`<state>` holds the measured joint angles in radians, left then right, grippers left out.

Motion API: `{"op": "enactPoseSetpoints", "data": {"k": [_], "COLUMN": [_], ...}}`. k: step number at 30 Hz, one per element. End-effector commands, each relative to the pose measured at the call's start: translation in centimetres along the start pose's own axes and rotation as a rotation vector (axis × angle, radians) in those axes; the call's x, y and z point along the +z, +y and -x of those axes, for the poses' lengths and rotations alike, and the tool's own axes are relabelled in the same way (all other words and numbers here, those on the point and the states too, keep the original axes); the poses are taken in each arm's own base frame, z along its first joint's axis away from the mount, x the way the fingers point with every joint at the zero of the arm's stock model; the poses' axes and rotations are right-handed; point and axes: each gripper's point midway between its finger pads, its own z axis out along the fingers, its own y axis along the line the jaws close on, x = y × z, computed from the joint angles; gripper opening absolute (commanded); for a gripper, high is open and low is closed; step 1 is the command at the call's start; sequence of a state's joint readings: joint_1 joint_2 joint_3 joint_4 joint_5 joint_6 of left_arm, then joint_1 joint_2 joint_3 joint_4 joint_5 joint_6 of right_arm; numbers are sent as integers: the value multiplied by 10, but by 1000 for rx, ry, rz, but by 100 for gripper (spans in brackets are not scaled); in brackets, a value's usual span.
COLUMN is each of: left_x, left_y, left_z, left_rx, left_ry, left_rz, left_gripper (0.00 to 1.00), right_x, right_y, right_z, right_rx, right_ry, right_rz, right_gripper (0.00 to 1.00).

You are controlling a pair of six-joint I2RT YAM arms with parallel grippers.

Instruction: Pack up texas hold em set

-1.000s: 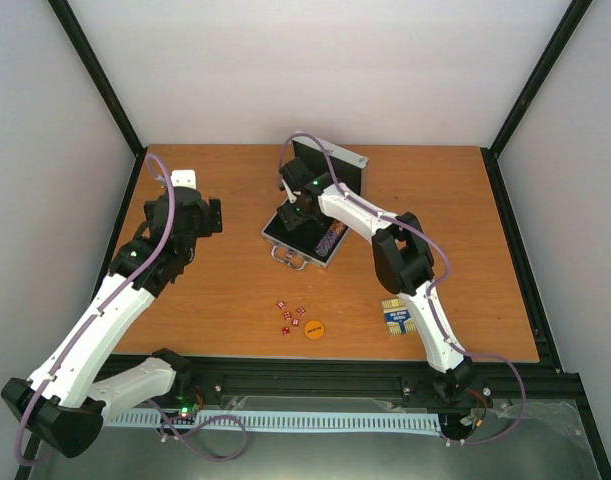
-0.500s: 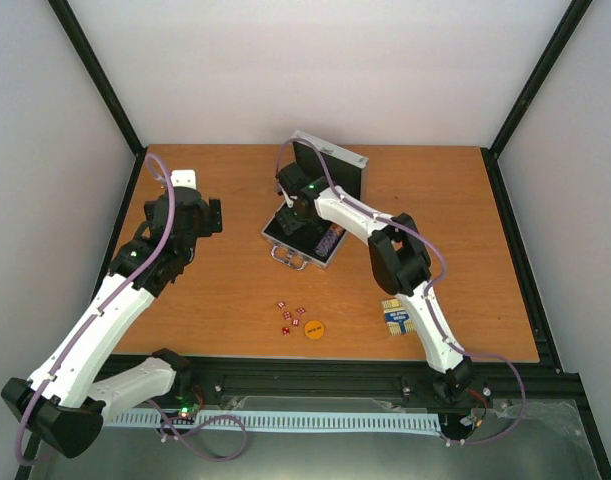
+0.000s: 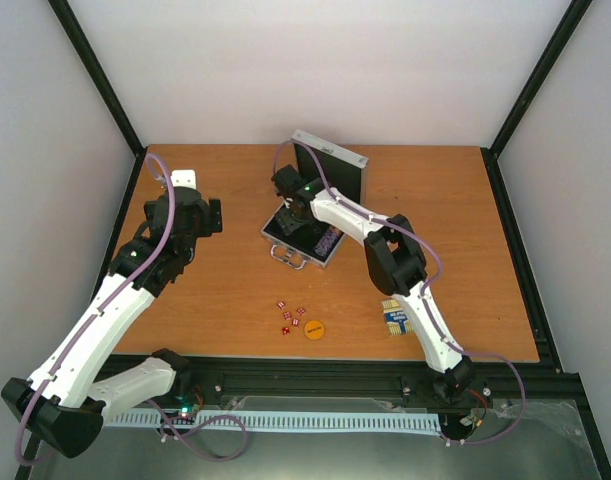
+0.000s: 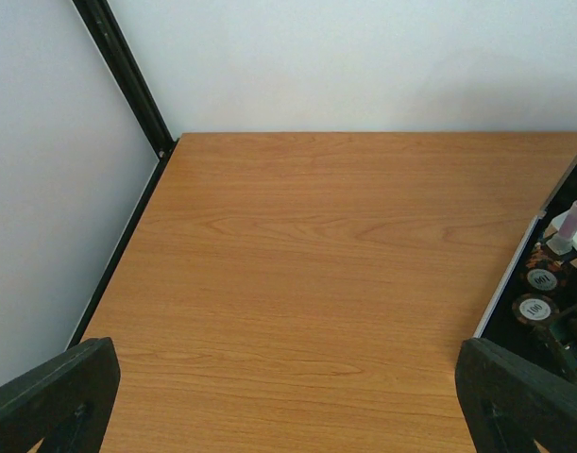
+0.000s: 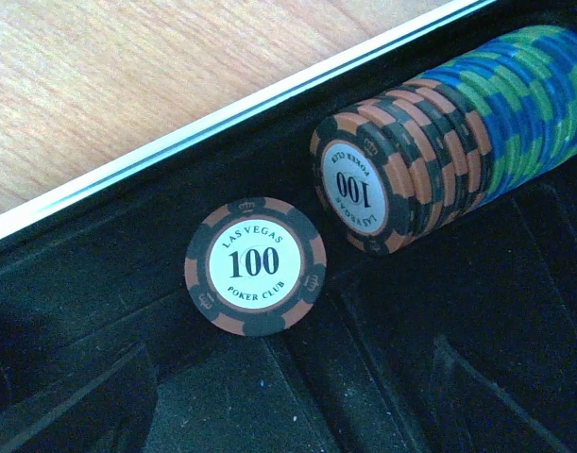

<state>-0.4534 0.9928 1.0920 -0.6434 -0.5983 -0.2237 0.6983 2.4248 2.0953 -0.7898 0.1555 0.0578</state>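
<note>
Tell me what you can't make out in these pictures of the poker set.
Right jaws: top external, the arm's own wrist covers them, so open or shut is unclear.
chip row: right wrist, cut off by the right edge.
dice pips: top external, too small.
card deck print: top external, too small.
case interior: top external, mostly behind the right arm.

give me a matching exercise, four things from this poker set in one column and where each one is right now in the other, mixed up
1. loose 100 chip
2. chip row
3. red dice
4. card deck

A. on the table, just left of the orange disc
B. standing on edge in the case
C. on the table, right of the orange disc
D. lying flat on the case's black lining

Pairs: 1-D, 2-B, 3-A, 4-C
</note>
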Motion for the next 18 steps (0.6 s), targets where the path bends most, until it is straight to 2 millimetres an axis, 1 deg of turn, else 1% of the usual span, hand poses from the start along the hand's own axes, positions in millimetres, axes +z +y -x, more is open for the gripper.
{"op": "enactPoseSetpoints", "data": {"k": [1, 6, 10, 12, 13, 18], "left_x": [1, 1, 3, 3, 3, 4], "left_y": [1, 1, 1, 1, 0, -3], "left_z": [5, 4, 3, 3, 3, 4], "left_rx": [-24, -21, -17, -17, -19, -26], "left_ry": [-16, -16, -11, -11, -10, -9], "left_rz": [5, 8, 10, 10, 10, -1], "left_gripper": [100, 100, 100, 100, 100, 100], "right_x": [27, 34, 35, 33, 34, 29], "right_y": [-18, -29, -31, -29, -27, -19], "right_z": [-11, -12, -14, -19, -26, -47], "right_rx": [-2, 25, 31, 27, 21, 16], "right_ry": [31, 28, 33, 42, 56, 68], "right_rz": [-119, -168, -160, -149, -136, -84], "right_gripper": [80, 80, 77, 76, 76, 73]}}
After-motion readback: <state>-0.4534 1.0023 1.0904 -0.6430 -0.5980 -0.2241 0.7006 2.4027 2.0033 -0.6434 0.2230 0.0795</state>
